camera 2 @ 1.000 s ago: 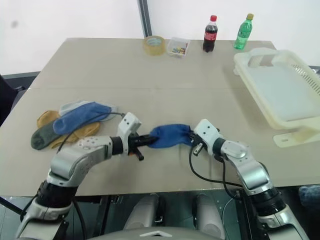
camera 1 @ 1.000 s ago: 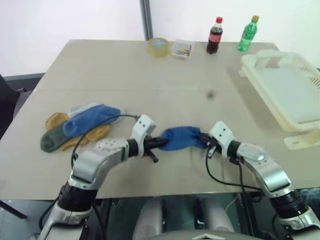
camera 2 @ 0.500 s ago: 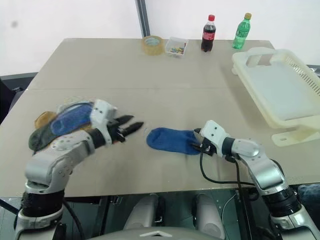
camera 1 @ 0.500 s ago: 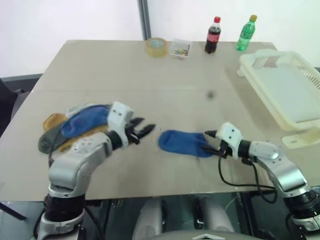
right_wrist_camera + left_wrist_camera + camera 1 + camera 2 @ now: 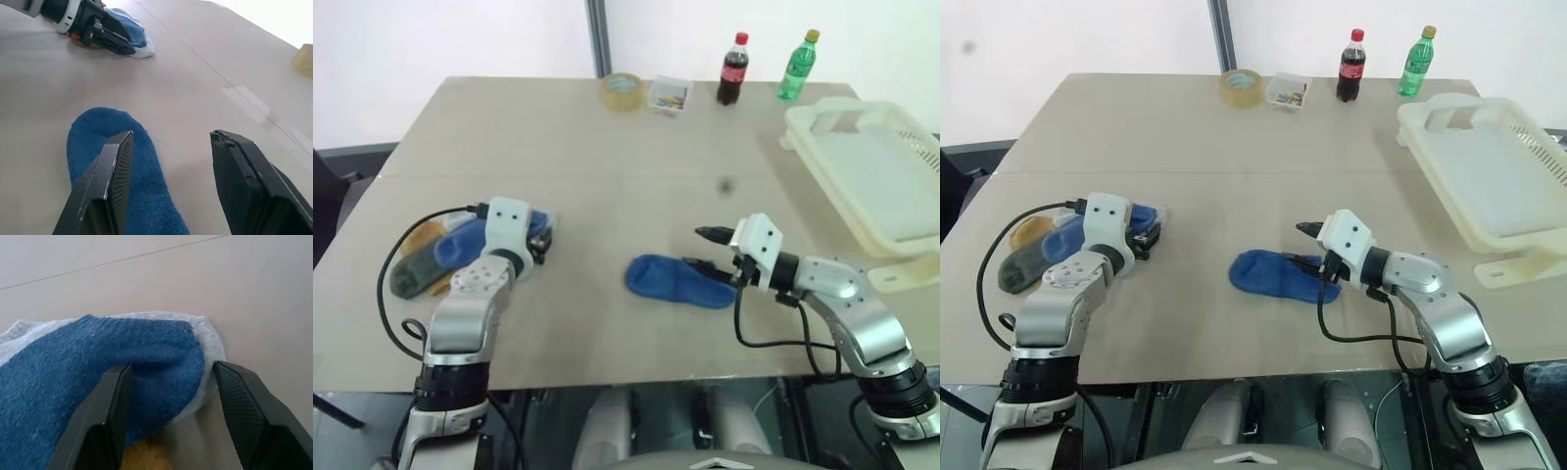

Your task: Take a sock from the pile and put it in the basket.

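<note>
Left eye view: nearest, the right gripper (image 5: 710,249) hovers with fingers apart over a lone blue sock (image 5: 677,281) lying flat mid-table, having just let go of it. At nine o'clock, the left gripper (image 5: 168,382) stands spread at the pile (image 5: 440,253), empty. Far off at two o'clock, the basket (image 5: 871,171) waits, holding nothing visible.

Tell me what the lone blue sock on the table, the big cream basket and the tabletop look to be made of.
Lone blue sock: soft knitted fabric, matte; the fuzzy weave and limp, flattened shape show it.
Cream-white slotted basket: probably moulded plastic, smooth and faintly glossy, with rigid slotted walls and a handle cut-out.
Beige tabletop: smooth, matte board, perhaps laminate; a thin seam crosses it, and its core cannot be told.
</note>
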Controlling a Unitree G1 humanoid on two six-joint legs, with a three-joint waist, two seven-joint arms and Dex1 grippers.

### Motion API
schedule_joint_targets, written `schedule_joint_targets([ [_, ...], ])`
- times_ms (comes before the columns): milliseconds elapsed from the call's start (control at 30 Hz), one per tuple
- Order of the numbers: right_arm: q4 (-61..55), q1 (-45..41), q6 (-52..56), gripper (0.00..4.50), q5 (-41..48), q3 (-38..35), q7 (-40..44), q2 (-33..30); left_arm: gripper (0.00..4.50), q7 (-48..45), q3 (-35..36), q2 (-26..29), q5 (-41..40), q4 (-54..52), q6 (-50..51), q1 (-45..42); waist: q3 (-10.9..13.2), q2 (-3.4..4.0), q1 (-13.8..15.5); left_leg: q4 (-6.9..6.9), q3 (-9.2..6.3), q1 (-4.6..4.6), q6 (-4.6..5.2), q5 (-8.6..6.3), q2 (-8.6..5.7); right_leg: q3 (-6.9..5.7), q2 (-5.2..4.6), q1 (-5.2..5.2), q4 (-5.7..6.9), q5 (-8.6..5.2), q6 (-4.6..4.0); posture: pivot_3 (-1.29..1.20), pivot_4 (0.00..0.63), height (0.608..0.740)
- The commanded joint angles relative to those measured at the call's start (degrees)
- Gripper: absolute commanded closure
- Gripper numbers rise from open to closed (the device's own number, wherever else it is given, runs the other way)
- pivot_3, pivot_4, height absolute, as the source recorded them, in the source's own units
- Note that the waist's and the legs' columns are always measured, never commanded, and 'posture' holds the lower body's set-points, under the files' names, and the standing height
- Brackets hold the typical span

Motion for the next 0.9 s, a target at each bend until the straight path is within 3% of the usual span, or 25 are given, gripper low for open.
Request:
schedule_joint_targets([
  [33, -1.1, -0.4, -0.7, 1.83, 0.0, -1.0, -0.5, -0.1, 2.62, -0.3, 0.0, -0.2, 1.1, 0.6, -2.5, -1.6, 0.0, 0.0, 0.0, 0.0, 0.0, 0.01, 0.0, 0.0, 0.0, 0.0, 0.0, 0.0, 0.0, 0.0, 0.0, 0.0, 0.15, 0.74],
  [67, -1.2, -0.4, -0.7, 1.83, 0.0, -1.1, -0.5, -0.2, 2.86, -0.6, 0.0, -0.4, 1.1, 0.6, -2.8, -1.7, 0.0, 0.0, 0.0, 0.0, 0.0, 0.01, 0.0, 0.0, 0.0, 0.0, 0.0, 0.0, 0.01, 0.0, 0.0, 0.0, 0.15, 0.74],
  [100, -1.2, -0.4, -0.6, 1.83, 0.0, -1.2, -0.6, -0.2, 3.5, -0.8, 0.0, -0.5, 1.1, 0.3, -2.9, -1.7, 0.0, 0.0, 0.0, 0.0, 0.01, 0.01, 0.0, 0.0, 0.0, 0.01, 0.0, 0.0, 0.01, 0.0, 0.0, 0.0, 0.15, 0.74],
  [133, -1.2, -0.3, -0.6, 1.83, 0.0, -1.3, -0.6, -0.3, 3.76, -1.0, 0.1, -0.6, 1.0, 0.0, -3.2, -1.6, 0.0, 0.0, 0.0, 0.0, 0.01, 0.01, 0.0, 0.0, 0.0, 0.02, -0.01, 0.0, 0.01, 0.0, 0.0, 0.0, 0.15, 0.74],
  [167, -1.2, -0.2, -0.6, 1.83, 0.0, -1.4, -0.7, -0.4, 4.47, -1.2, 0.3, -0.7, 0.9, -0.6, -3.4, -1.4, 0.0, 0.0, 0.0, 0.0, 0.02, 0.01, 0.0, 0.0, 0.0, 0.01, -0.01, 0.0, 0.0, 0.01, 0.01, 0.0, 0.15, 0.74],
  [433, -1.4, 0.1, -0.4, 1.83, -0.1, -1.2, -1.3, -0.4, 4.49, -3.4, 2.4, -0.7, -1.2, -5.7, -3.2, 0.7, 0.0, 0.0, 0.0, 0.0, 0.02, 0.0, 0.0, 0.0, 0.0, 0.01, -0.06, 0.0, 0.0, 0.0, 0.0, 0.0, 0.15, 0.74],
  [667, -0.5, -0.3, -0.6, 1.83, -0.7, -1.9, -2.2, -0.5, 4.49, -14.4, -1.7, -3.8, -13.9, -14.7, 1.9, -1.1, 0.0, -0.01, 0.1, 0.0, -0.01, -0.04, 0.0, 0.0, -0.09, -0.11, -0.28, 0.01, -0.01, 0.0, -0.01, 0.0, 0.15, 0.74],
  [733, -0.4, -0.4, 0.0, 1.83, -0.7, -2.6, -3.1, -0.4, 4.49, -15.7, -4.7, -4.7, -14.5, -13.5, 2.8, -3.1, 0.0, -0.01, 0.0, 0.0, 0.01, -0.04, 0.01, 0.0, -0.11, -0.1, -0.27, 0.01, -0.01, 0.0, 0.0, 0.0, 0.15, 0.74],
  [900, -1.7, 0.7, 0.6, 1.83, -1.8, -3.8, -4.4, -1.6, 4.49, -10.4, -9.3, -4.7, -6.3, -1.5, 1.9, -8.5, 0.0, -0.01, 0.0, 0.01, -0.04, 0.03, 0.01, 0.01, -0.11, -0.06, -0.01, 0.06, 0.01, 0.01, 0.04, 0.0, 0.15, 0.74],
])
